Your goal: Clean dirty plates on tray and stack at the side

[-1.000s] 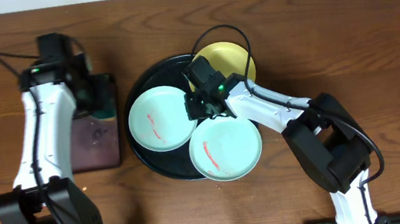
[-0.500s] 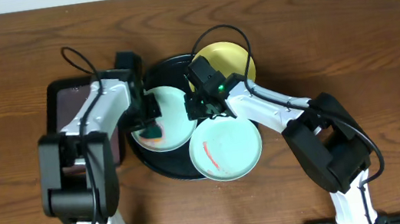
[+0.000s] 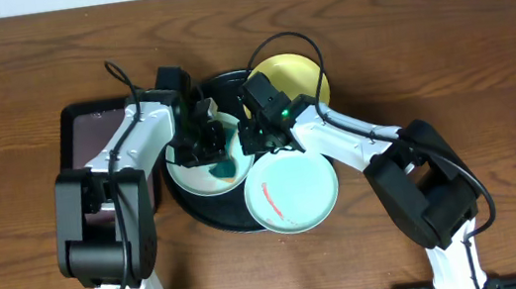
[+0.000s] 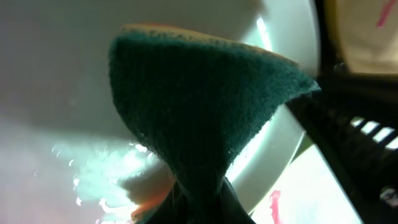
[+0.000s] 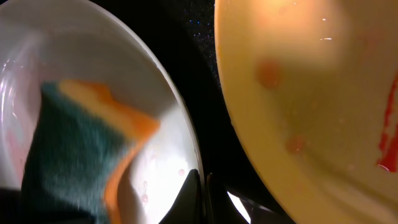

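Surface: brown wood-grain surface [image 3: 444, 40], its grain running side to side across the whole overhead view.
Centre: a large round glossy black tray [image 3: 209, 214] with a raised rim sits flat on the wood.
Left: a smaller dark rectangular tray [image 3: 87, 137] lies just beside the round one.
Overhang: a pale yellow plate [image 3: 304, 74] and a pale blue-green plate [image 3: 295, 195] jut past the black rim; whether either touches the wood cannot be told.
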`<state>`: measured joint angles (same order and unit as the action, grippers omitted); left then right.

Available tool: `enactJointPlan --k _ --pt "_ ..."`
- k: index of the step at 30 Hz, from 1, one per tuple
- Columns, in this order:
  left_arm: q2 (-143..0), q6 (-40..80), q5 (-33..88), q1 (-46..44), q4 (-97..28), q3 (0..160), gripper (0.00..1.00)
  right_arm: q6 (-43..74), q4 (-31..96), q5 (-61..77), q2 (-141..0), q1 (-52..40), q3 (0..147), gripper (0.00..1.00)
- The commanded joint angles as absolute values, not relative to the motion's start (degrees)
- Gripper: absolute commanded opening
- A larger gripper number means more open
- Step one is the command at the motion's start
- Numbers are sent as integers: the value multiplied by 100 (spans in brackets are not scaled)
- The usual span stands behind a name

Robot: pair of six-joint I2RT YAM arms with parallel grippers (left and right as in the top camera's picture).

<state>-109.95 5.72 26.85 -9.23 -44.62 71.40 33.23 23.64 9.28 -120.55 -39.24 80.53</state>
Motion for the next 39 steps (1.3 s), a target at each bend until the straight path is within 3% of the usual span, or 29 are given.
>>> enactJointPlan --k 1,4,7,12,19,26,33,39 --pt "-11069 1190 1594 -888 -4364 7111 8 3214 2351 993 -12162 -3898 8123 1" --pt "-11069 2121 -211 -886 -4379 7111 7 3214 2351 993 -12162 -3898 8123 1" --pt "-11069 2394 -913 -886 -4370 7118 7 3216 2351 993 -12162 -3898 8123 1" --pt "-11067 2220 -471 -899 -4355 7188 7 3234 2353 993 -12162 -3881 8123 1" --pt "-11067 410 2141 -888 -4202 7253 8 3236 2359 1020 -12162 -3861 8123 1" --pt "-11030 851 1020 -493 -4311 7944 7 3232 2381 1066 -12162 -3848 8123 1" --pt "-10702 1035 937 139 -5146 9174 7 3199 2290 1105 -12162 -3813 8132 1" --pt "-10230 1011 934 565 -5583 9321 7 3124 2257 919 -12167 -3813 8195 1"
